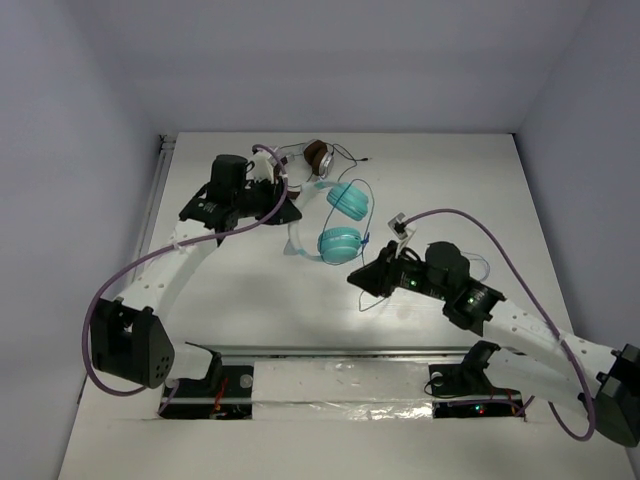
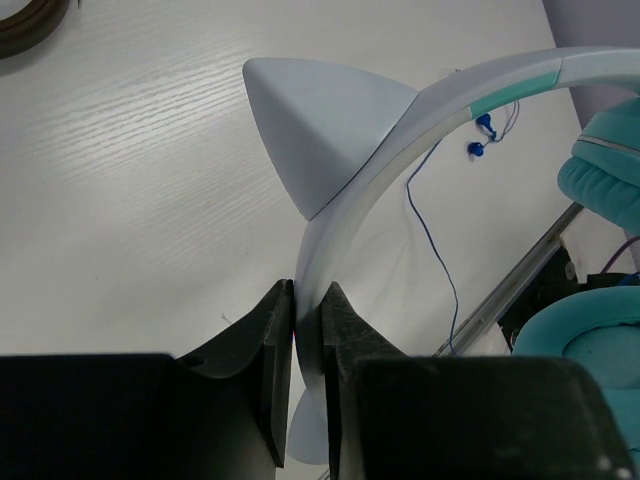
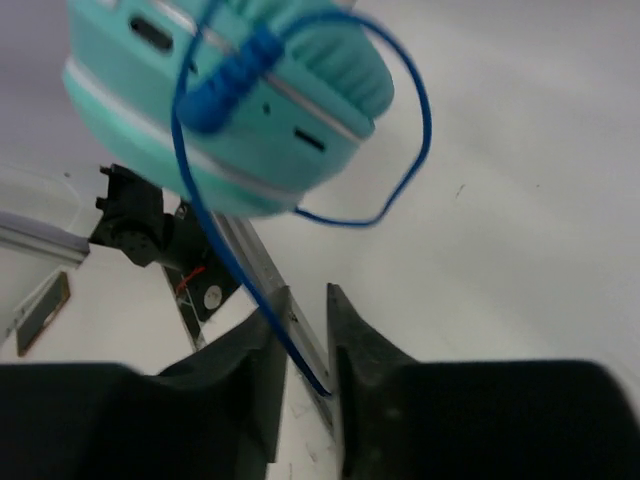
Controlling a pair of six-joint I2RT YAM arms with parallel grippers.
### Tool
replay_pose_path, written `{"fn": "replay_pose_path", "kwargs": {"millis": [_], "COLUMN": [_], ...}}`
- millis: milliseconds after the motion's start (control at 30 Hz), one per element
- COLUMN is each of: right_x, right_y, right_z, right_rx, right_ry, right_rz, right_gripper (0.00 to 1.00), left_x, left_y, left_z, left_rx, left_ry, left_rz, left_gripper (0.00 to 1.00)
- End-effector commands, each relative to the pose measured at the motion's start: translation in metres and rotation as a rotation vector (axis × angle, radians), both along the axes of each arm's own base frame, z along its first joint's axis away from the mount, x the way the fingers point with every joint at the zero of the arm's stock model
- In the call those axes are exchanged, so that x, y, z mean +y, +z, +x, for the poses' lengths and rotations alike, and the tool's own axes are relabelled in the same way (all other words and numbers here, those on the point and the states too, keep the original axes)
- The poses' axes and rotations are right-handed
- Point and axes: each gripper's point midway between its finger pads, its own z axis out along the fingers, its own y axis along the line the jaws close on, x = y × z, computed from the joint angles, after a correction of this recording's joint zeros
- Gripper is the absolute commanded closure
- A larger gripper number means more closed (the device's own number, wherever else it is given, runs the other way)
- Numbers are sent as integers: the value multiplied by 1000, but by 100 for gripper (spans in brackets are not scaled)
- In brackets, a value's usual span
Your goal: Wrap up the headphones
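The headphones have two teal ear cups (image 1: 349,199) and a white headband (image 1: 298,240), and are held just above the middle of the table. My left gripper (image 1: 283,205) is shut on the headband (image 2: 340,220), which has a pointed white ear shape (image 2: 310,130); the jaws pinch the band (image 2: 308,300). My right gripper (image 1: 362,275) sits just below the lower ear cup (image 3: 120,110). Its jaws (image 3: 308,320) are closing on the thin blue cable (image 3: 410,130), which loops over the cup from a blue plug (image 3: 225,75).
Brown-and-silver headphones (image 1: 318,155) with a dark cable lie at the back, just behind the teal ones. A metal rail (image 1: 350,352) runs along the table's near edge by the arm bases. Loose blue cable (image 2: 435,250) hangs under the headband.
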Motion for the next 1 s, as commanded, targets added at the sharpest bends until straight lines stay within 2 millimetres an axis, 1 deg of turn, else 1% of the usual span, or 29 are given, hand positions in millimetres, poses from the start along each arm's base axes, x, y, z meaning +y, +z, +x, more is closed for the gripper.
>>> {"fn": "replay_pose_path", "kwargs": {"millis": [0,33,67,100,167,200,233,267,300,333,367,400,433,467,500,533,567,600,633,667,700,733,767,800,833,867,900,933,967], "right_x": [1,0,-2,-8,-11,-14,-19,-22,-25,-31,-34,-44,-47,-50,-58,-61,-61,-63,-66,-65,-58,-56,-53,-46,-43,-40,-34,-29,-24], "right_y": [25,25,26,27,39,46,42,56,60,59,75,74,76,80,95,99,98,111,112,114,104,117,119,110,121,122,118,118,122], "right_z": [-6,-8,-9,-12,-14,-12,-12,-10,-7,-3,1,12,20,26,37,43,52,60,69,75,86,93,98,108,114,118,124,126,127], "right_rx": [-68,-62,-62,-55,-59,-68,-42,-52,-57,-48,-65,-53,-57,-64,-98,-115,-120,-162,-176,-186,-192,-219,-234,-242,-258,-259,-260,-263,-270], "right_ry": [34,35,34,24,11,-10,-29,-51,-74,-110,-139,-225,-264,-298,-367,-397,-423,-449,-487,-498,-495,-509,-509,-498,-507,-509,-504,-487,-476], "right_rz": [65,63,57,44,66,71,34,31,22,-6,-2,-41,-57,-69,-80,-95,-126,-140,-166,-187,-247,-248,-264,-318,-315,-324,-343,-341,-332], "right_gripper": [77,81,87,90,98,99,100,100,100,100,100,100,100,100,100,100,100,100,100,100,100,100,100,100,100,100,100,100,100], "left_x": [-2,0,2,6,9,9,12,12,12,12,12,12,10,8,6,5,4,4,4,1,-2,-2,-6,-12,-12,-14,-14,-15,-16], "left_y": [41,41,39,39,37,37,35,35,34,31,30,28,23,22,21,15,14,11,8,6,6,6,7,6,7,9,11,14,17], "left_z": [-1,-2,0,2,3,2,2,0,-1,-4,-6,-8,-15,-17,-20,-26,-28,-31,-35,-40,-44,-48,-53,-59,-60,-64,-65,-68,-68], "left_rx": [-78,-70,-68,-66,-64,-64,-62,-59,-61,-55,-54,-49,-31,-30,-17,2,0,7,13,18,17,19,17,19,17,10,4,-6,-13], "left_ry": [-30,-28,-20,-7,6,7,17,14,11,8,5,-1,-25,-39,-47,-64,-70,-78,-90,-102,-118,-131,-151,-172,-176,-189,-191,-203,-211], "left_rz": [-134,-146,-150,-153,-159,-160,-161,-164,-162,-160,-161,-164,-178,-193,-207,-216,-218,-220,-222,-221,-222,-227,-229,-230,-230,-232,-237,-246,-253], "left_gripper": [100,100,100,100,100,100,100,100,100,100,100,100,100,100,100,100,100,100,100,100,100,100,100,100,100,100,100,100,100]}}
